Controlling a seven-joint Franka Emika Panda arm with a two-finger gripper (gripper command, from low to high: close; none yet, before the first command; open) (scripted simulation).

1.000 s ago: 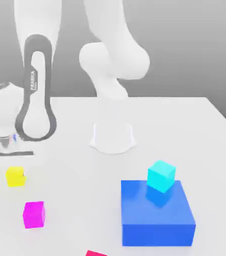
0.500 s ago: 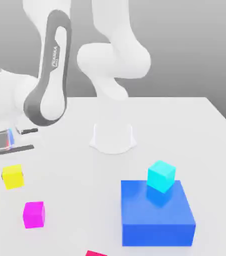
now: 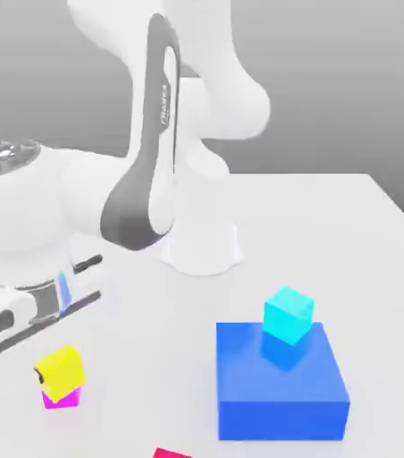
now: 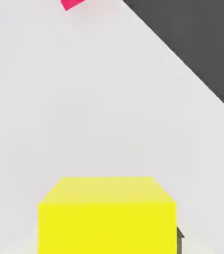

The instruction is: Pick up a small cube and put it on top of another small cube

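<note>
Over smooth magenta cube point(image 3: 61, 399), plain yellow cube point(image 3: 60, 371).

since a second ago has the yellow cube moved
Yes. The yellow cube has shifted toward the exterior view's right and nearer the camera, closer to the fixed blue block, and now overlaps the magenta cube.

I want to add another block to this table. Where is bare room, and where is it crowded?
Bare: the table between the robot base and the exterior view's right edge, behind the blue block. Crowded: the near left, where the gripper holds the yellow cube over the magenta cube.
</note>
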